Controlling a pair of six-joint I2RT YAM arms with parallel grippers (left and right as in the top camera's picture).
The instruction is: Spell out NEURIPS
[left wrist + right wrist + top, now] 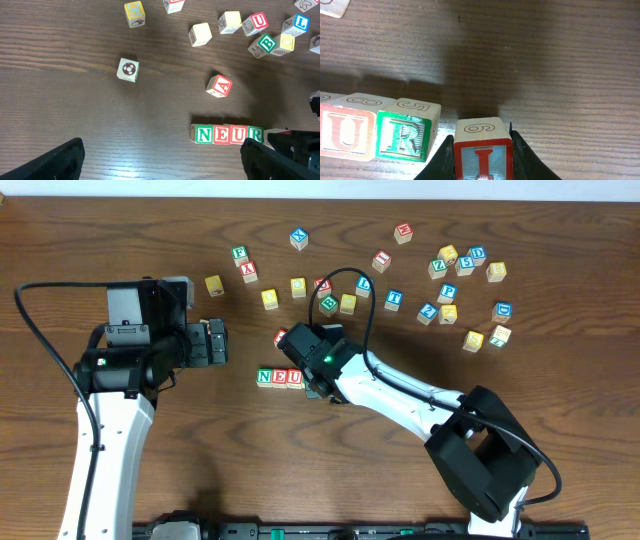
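A row of blocks reading N, E, U, R (227, 134) lies on the wooden table; it also shows in the overhead view (280, 377). My right gripper (482, 160) is shut on a red-framed I block (482, 150) and holds it just right of the green R block (404, 137), with a small gap between them. The red U block (345, 132) sits left of the R. My left gripper (162, 160) is open and empty, left of the row, and it also shows in the overhead view (215, 343). A blue P block (448, 293) lies among the loose blocks at the right.
Several loose letter blocks are scattered across the far half of the table (400, 275). A red A block (219, 86) and a soccer-ball block (128, 69) lie just beyond the row. The right arm (420, 405) stretches across the table's middle right.
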